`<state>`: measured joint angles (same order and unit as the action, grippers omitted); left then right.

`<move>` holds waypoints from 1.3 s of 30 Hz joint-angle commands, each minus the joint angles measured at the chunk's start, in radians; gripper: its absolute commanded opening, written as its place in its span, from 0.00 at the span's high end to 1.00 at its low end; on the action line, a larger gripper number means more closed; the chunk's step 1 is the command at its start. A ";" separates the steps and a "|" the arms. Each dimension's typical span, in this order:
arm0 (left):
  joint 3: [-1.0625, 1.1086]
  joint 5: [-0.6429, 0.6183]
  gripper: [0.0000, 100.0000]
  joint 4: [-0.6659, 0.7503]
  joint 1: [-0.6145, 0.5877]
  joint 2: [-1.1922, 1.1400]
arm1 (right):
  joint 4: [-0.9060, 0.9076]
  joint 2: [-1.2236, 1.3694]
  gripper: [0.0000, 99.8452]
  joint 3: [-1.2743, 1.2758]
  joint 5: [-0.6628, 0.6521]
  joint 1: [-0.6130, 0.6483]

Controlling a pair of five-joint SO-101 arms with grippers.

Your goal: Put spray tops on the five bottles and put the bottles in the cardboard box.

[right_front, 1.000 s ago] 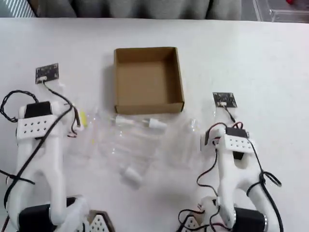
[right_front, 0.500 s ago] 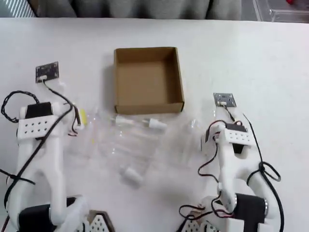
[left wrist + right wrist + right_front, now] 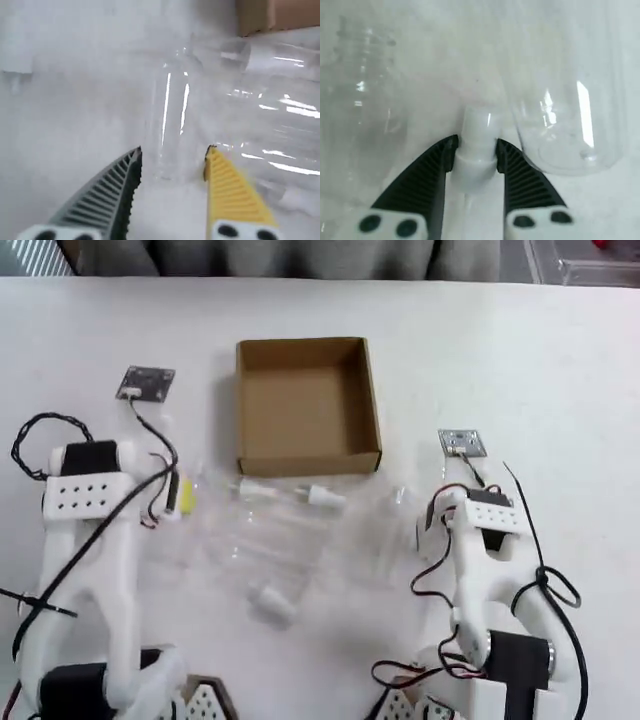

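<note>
Swung in toward the box (image 3: 305,456), my left gripper (image 3: 173,150) has its jaws spread either side of a bottle (image 3: 172,110) lying on the table. My right gripper (image 3: 475,141) pinches a spray top (image 3: 477,125). No bottle is boxed; capping looks barely begun.

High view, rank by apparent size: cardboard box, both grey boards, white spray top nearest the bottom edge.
1. cardboard box.
2. left grey board, right grey board, white spray top: too alike to rank.
</note>
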<state>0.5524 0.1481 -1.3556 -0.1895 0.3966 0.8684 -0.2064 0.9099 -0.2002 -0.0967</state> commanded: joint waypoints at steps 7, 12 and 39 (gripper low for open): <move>0.008 0.023 0.80 0.152 0.044 -0.087 | -0.001 0.010 0.98 -0.032 -0.020 0.008; -0.080 0.015 0.80 0.157 0.038 -0.248 | 0.005 0.010 0.98 -0.032 -0.020 0.008; -0.186 0.018 0.67 0.265 0.048 -0.507 | 0.005 0.012 0.98 -0.032 -0.020 0.008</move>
<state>0.4419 0.1603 -1.1009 -0.1542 -0.0913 0.8684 -0.1987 0.9083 -0.2064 -0.0967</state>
